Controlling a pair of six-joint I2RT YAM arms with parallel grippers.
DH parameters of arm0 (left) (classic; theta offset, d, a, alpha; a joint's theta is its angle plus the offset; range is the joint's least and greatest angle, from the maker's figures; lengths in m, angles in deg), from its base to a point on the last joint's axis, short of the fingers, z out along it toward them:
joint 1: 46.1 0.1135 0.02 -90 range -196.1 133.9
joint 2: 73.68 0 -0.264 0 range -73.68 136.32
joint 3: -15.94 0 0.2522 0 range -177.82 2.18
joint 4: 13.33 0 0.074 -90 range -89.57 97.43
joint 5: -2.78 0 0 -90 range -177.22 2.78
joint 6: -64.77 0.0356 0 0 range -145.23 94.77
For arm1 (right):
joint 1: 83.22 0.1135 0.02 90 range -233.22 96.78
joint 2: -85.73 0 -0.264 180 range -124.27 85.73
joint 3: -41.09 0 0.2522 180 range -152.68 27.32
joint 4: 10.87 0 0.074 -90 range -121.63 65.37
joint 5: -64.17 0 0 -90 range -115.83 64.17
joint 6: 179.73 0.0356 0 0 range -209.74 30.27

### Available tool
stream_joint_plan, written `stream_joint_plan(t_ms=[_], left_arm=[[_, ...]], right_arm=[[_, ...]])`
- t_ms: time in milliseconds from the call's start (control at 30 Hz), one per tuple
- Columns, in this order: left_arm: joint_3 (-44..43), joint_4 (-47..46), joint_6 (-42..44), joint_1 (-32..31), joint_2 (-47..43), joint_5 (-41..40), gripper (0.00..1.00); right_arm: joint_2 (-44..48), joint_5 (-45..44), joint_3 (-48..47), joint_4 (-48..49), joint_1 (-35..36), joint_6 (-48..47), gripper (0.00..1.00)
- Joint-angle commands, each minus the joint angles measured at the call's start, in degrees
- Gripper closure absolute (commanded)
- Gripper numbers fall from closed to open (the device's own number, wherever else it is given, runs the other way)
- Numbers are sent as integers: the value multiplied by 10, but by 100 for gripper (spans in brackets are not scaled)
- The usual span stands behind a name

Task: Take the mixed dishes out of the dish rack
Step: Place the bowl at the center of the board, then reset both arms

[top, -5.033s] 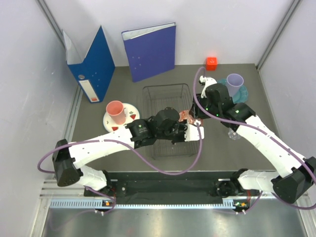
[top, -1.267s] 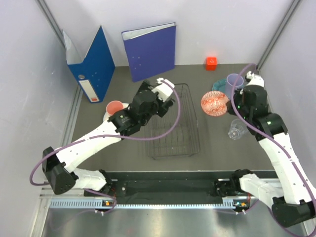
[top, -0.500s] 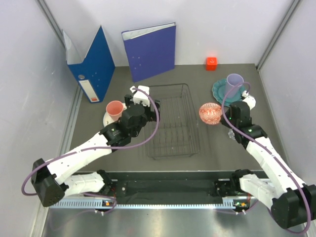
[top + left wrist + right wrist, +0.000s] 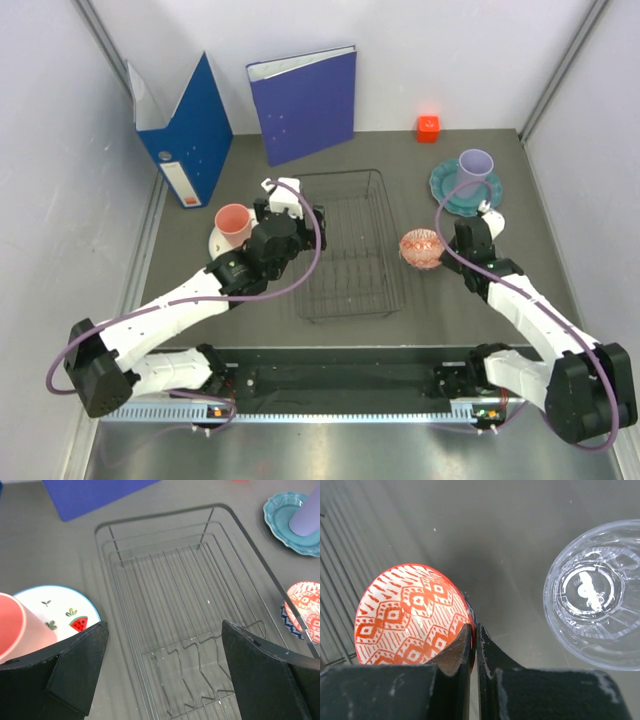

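The black wire dish rack [image 4: 345,245] lies mid-table with nothing in it; its grid floor [image 4: 190,605] fills the left wrist view. Above its far left side hangs my left gripper [image 4: 290,212], jaws wide open [image 4: 167,670] and holding nothing. A pink cup [image 4: 233,222] stands on the white plate [image 4: 222,245] left of the rack. My right gripper [image 4: 440,250] is shut [image 4: 475,635] on the rim of the small red-patterned bowl [image 4: 405,615], low beside the rack's right side. The clear tumbler [image 4: 592,595] stands just to its right. A lavender cup [image 4: 474,168] sits on the teal plate [image 4: 445,188].
Two blue binders [image 4: 185,130] [image 4: 305,100] stand along the back. A small red cube [image 4: 428,124] sits at the far right back. Grey walls close in the left, back and right sides.
My right arm has brought the bowl down and nearer, to just right of the rack. My left arm has drawn back from the rack's middle to its far left side, and opened.
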State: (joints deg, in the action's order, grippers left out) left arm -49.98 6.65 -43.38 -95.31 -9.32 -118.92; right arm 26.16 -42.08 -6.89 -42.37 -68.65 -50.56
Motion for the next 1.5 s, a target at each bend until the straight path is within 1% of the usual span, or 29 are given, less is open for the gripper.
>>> stream_joint_plan(t_ms=[0, 200, 400, 433, 467, 500, 533, 567, 667, 800, 900, 1033, 1067, 1133, 1167, 1233, 1267, 1333, 1367, 1400, 1467], left_arm=[[14, -2, -35, 2, 11, 9, 1], [12, 12, -46, 2, 18, 11, 1], [17, 14, -44, 2, 16, 28, 1], [18, 14, -44, 2, 16, 29, 1], [19, 14, -44, 2, 16, 30, 1], [19, 14, -44, 2, 16, 31, 1], [20, 15, -44, 1, 16, 33, 1], [20, 15, -44, 1, 15, 33, 1], [22, 15, -44, 2, 16, 32, 1], [22, 16, -49, 2, 16, 34, 1], [20, 27, -56, 2, 16, 28, 1], [12, 51, -65, 2, 16, 11, 1], [8, 56, -70, 2, 15, 13, 1], [5, 65, -79, 2, 13, 23, 1], [4, 66, -91, 2, 11, 26, 1], [3, 71, -106, 2, 9, 35, 1], [2, 72, -120, 1, 9, 44, 1], [-1, 78, -135, 2, 13, 50, 1], [-1, 78, -152, 2, 16, 51, 1], [-2, 79, -162, 2, 18, 52, 1], [-13, 94, -187, 2, 33, 48, 1]], right_arm=[[-8, 2, 14, 73, -6, 13, 100], [-27, 11, 38, 92, -6, 14, 100], [-33, 23, 45, 86, -5, 13, 100], [-29, 25, 44, 80, -6, 12, 98], [-25, 25, 43, 77, -5, 12, 96], [-20, 27, 43, 74, -6, 12, 90], [-8, 27, 39, 68, -5, 8, 86], [-2, 26, 35, 58, -5, 8, 75], [21, 15, 14, 26, -5, 5, 58], [42, 10, -17, -11, -5, 2, 50], [82, 3, -53, -36, -5, -2, 46], [142, 3, -116, -45, -5, -23, 36], [154, 10, -125, -42, -4, -31, 32], [183, 35, -144, -27, -2, -57, 29], [192, 46, -147, -21, 4, -67, 26], [214, 65, -148, 0, 18, -95, 24], [222, 64, -146, 10, 46, -104, 22], [239, 16, -134, 29, 88, -130, 21], [240, -6, -130, 35, 138, -139, 20], [235, -52, -127, 38, 163, -155, 19], [220, -83, -131, 40, 220, -165, 18]])
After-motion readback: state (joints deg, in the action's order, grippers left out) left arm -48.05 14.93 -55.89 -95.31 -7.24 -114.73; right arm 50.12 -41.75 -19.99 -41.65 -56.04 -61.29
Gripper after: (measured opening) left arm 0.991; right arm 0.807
